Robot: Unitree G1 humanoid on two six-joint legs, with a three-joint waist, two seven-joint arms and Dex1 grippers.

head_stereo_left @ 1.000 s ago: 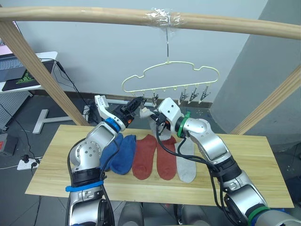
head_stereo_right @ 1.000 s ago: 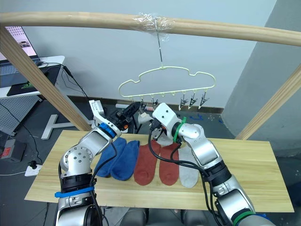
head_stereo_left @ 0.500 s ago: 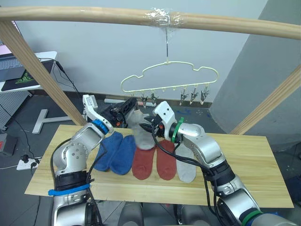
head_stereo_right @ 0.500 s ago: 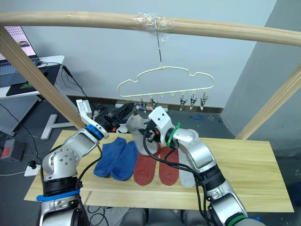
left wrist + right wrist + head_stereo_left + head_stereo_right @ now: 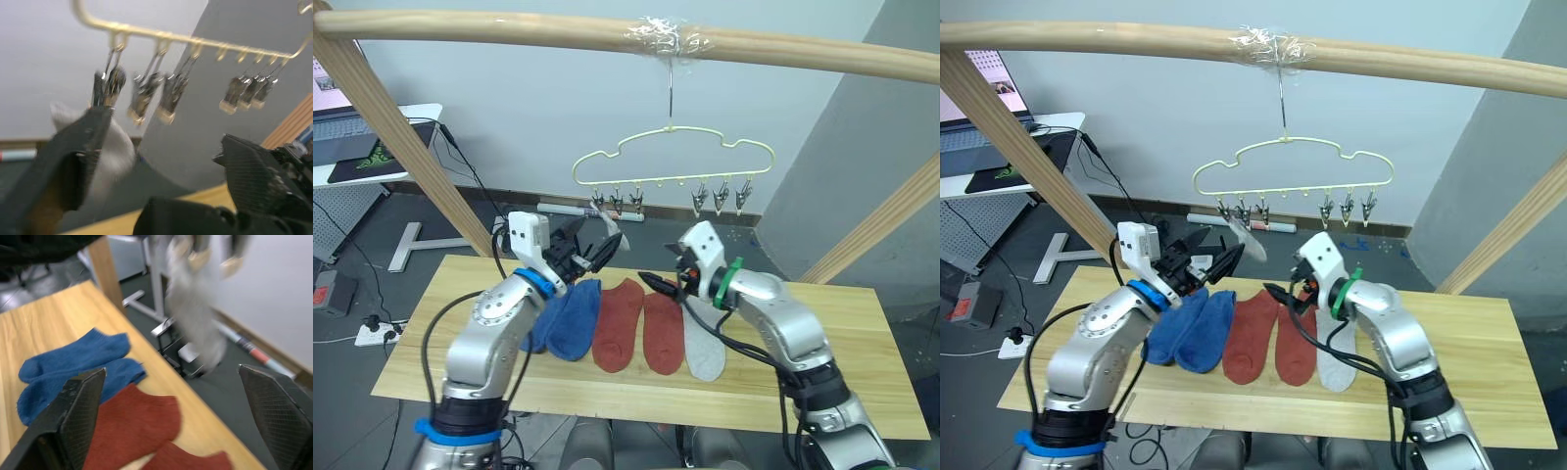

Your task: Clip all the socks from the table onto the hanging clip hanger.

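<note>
On the wide light-wood plank table (image 5: pixel 822 343) lie five ankle socks (image 5: pixel 619 311), above them the pale yellow-green wire clip hanger (image 5: pixel 674 157) holds a light grey sock (image 5: pixel 1250 238), and the left gripper (image 5: pixel 590 257) and right gripper (image 5: pixel 659 285) both hang with fingers spread, empty.

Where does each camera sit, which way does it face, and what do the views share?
Left and right eye views: on the head, looking forward and down at the table; both arms show.
Left wrist view: on the left wrist, facing up at the clip hanger; left gripper open.
Right wrist view: on the right wrist, facing the blue socks; right gripper open.
Shared: the hanging grey sock.
</note>
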